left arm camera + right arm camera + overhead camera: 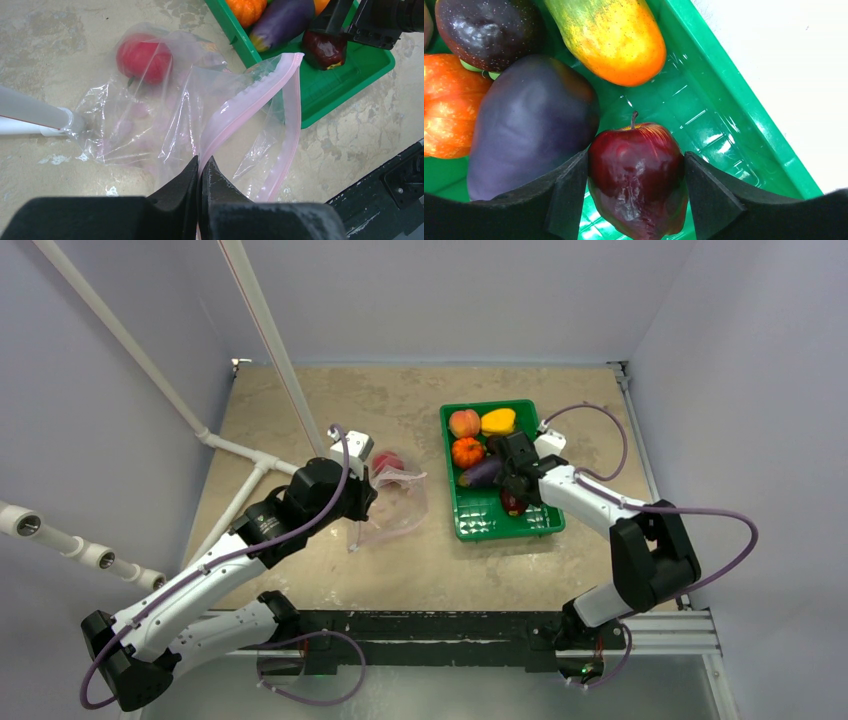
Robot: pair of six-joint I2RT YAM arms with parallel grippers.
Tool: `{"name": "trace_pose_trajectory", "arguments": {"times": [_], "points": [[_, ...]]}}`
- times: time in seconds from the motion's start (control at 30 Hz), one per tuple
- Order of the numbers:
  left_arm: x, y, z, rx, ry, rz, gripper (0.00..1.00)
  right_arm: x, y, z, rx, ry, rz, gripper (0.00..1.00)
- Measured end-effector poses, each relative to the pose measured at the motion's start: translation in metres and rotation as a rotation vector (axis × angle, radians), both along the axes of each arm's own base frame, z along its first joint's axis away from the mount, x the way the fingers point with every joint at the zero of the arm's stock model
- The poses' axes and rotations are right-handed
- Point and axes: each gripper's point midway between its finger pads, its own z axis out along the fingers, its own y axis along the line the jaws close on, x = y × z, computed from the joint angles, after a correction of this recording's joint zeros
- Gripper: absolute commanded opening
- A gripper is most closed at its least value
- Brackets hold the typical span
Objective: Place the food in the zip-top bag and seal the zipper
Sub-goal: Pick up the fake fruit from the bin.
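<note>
While left tool [201,165] pinches zipper [235,112], right tool [636,162] clasps apple [636,187].

Clear bag [125,135], pink zipper [240,110] open, holds a red fruit [144,59]; dark-red apple [636,175] sits in green tray [734,100].

I see bright, even light; glare streaks the tray [694,120]; my fingers [175,200] look soft, perhaps out of focus.

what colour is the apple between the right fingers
Dark red apple, best seen in the right wrist view.
</note>
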Motion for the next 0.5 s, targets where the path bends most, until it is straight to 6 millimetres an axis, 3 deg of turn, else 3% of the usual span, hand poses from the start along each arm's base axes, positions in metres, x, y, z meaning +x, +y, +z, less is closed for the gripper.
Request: {"name": "trace_pose_trajectory", "arguments": {"times": [0.17, 0.27, 0.4, 0.5], "points": [[0.0, 0.0, 0.0, 0.0, 0.0, 0.0, 0.0, 0.0032, 0.0037, 0.0009, 0.013, -0.014, 0.018, 0.34], [0.0, 0.0, 0.0, 0.0, 0.0, 0.0, 0.0, 0.0046, 0.0061, 0.0009, 0.021, -0.018, 0.03, 0.24], [0.0, 0.0, 0.0, 0.0, 0.0, 0.0, 0.0, 0.0056, 0.0079, 0.0011, 0.028, -0.024, 0.04, 0.02], [0.0, 0.0, 0.0, 0.0, 0.0, -0.001, 0.0, 0.0041, 0.0102, 0.004, 0.043, -0.026, 0.052, 0.0]]}}
